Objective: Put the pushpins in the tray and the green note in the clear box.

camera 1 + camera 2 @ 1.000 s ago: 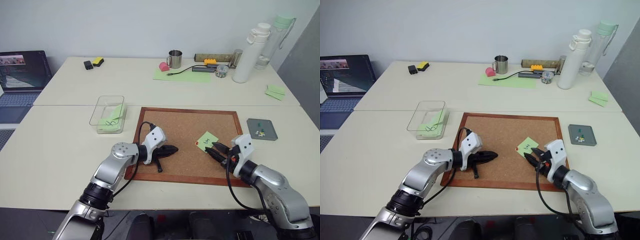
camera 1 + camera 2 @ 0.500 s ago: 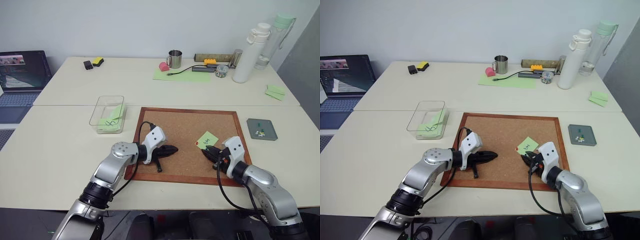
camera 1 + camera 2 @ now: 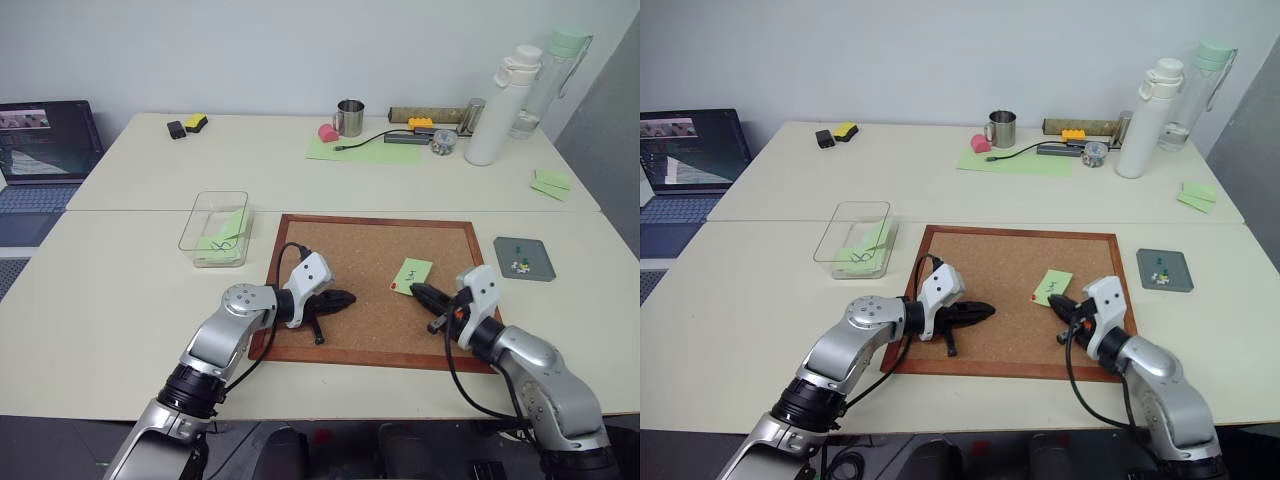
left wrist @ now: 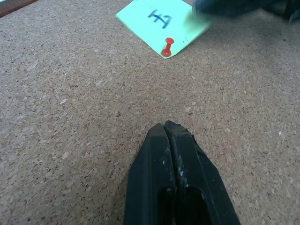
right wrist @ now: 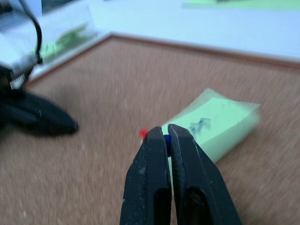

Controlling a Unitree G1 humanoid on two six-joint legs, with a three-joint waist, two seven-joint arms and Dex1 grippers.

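Right gripper (image 3: pixel 1058 305) above the corkboard (image 3: pixel 990 270), its two black fingers pressed together on what appears to be a small blue pushpin (image 5: pixel 166 138); the right wrist view is blurred, so the pin's identity is a judgement. Just beyond these fingertips lies the green note (image 3: pixel 1052 286), fastened to the cork at its near corner by a red pushpin (image 4: pixel 167 46), which explains why the note cannot yet be lifted. The left gripper (image 3: pixel 345 297), fingers closed on nothing, rests low on the corkboard, well apart from the note and pointing toward it, probably parked clear of the working arm. The tray (image 3: pixel 524 258), already holding a few pins, sits on the table beyond the board's edge, on the right gripper's outer side, a short carry away. The clear box (image 3: pixel 215 228), containing other green notes, stands beyond the left gripper, off the board's opposite edge.
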